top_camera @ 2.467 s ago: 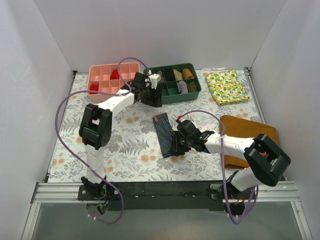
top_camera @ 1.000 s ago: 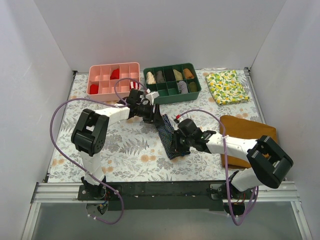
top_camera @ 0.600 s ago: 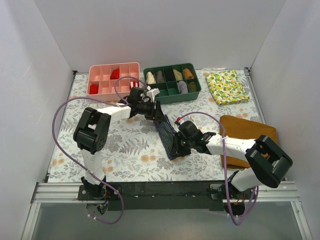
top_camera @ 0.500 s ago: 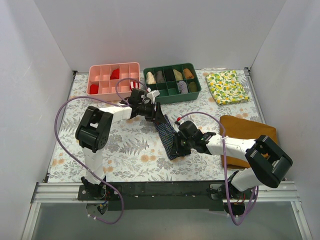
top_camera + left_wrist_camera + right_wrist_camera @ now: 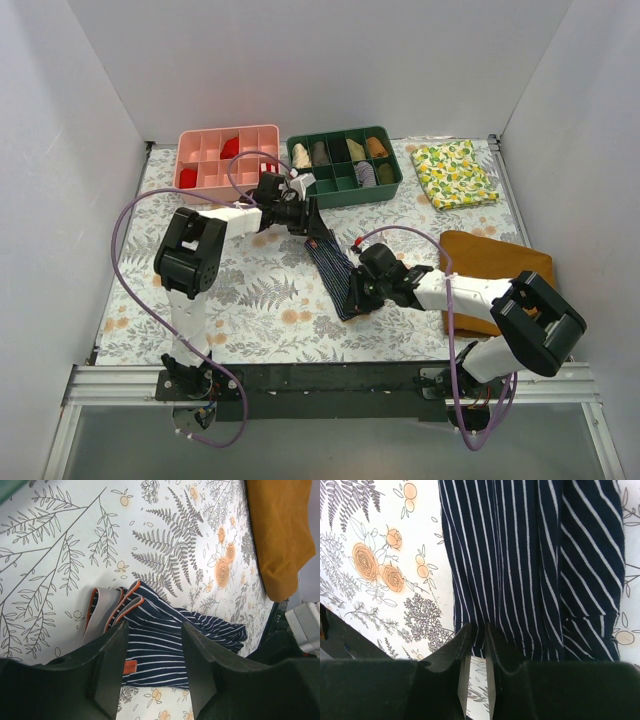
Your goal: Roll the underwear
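One underwear lies on the worktop between two claws.
Right claw pinches its near edge; left claw is spread over the far waistband. Behind stand two trays: pink tray, green tray.

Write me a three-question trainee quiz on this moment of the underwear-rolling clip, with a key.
1. True or false: the underwear is already rolled into a bundle.
2. Which gripper is pinching the near end of the underwear? A) left gripper B) right gripper C) neither
3. What lies flat in the table's far right corner?
Key: 1. False: it lies as a long flat strip. 2. B; the left gripper's jaws stand open over the waistband end. 3. The lemon-print cloth.
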